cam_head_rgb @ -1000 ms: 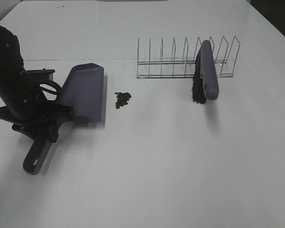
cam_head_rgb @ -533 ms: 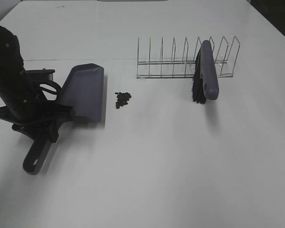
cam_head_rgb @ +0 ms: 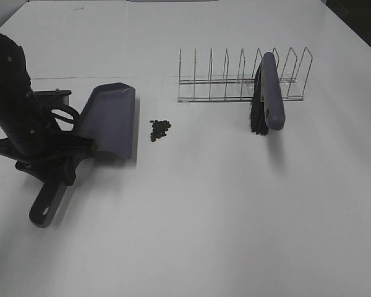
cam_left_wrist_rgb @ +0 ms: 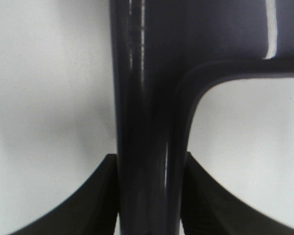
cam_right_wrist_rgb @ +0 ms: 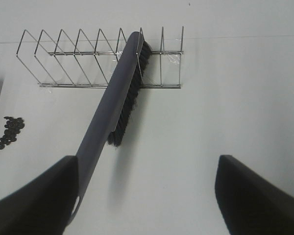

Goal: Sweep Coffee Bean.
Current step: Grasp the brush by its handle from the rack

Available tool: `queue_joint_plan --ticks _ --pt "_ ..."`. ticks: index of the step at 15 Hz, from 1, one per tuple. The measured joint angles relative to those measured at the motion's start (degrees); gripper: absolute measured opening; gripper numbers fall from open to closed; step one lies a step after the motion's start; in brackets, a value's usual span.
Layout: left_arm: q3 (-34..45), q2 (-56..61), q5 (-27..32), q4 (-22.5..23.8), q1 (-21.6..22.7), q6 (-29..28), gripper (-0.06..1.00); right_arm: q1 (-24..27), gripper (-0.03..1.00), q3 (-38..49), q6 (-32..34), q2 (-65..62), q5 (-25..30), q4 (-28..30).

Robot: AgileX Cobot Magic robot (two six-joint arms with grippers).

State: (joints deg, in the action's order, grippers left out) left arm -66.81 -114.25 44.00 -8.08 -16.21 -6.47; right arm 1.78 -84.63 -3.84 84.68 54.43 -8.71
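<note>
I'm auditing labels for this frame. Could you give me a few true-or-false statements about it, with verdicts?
The left gripper is shut on the dustpan handle. True.
The coffee bean pile lies inside the dustpan. False: it lies outside, beside the pan's mouth.
The brush leans in the wire rack. True.
The right gripper holds the brush. False: its jaws are open, the handle beside one.

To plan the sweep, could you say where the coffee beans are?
Exterior high view: the coffee beans lie left of centre, just right of the dustpan.
</note>
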Motion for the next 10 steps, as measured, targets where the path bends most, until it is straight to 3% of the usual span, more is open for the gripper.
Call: queue_joint_plan --ticks 2,6,10 --pt "0.00 0.00 0.00 0.23 0.00 0.00 0.34 -1.38 0.68 -13.81 0.17 13.29 6.88 0.29" --pt "0.00 0.00 0.00 0.29 0.00 0.00 0.34 -10.31 0.68 -29.68 6.93 27.79 14.61 11.12" --pt "0.00 0.00 -0.74 0.34 0.00 0.00 0.34 -13.24 0.67 -40.74 11.29 39.19 15.24 12.32"
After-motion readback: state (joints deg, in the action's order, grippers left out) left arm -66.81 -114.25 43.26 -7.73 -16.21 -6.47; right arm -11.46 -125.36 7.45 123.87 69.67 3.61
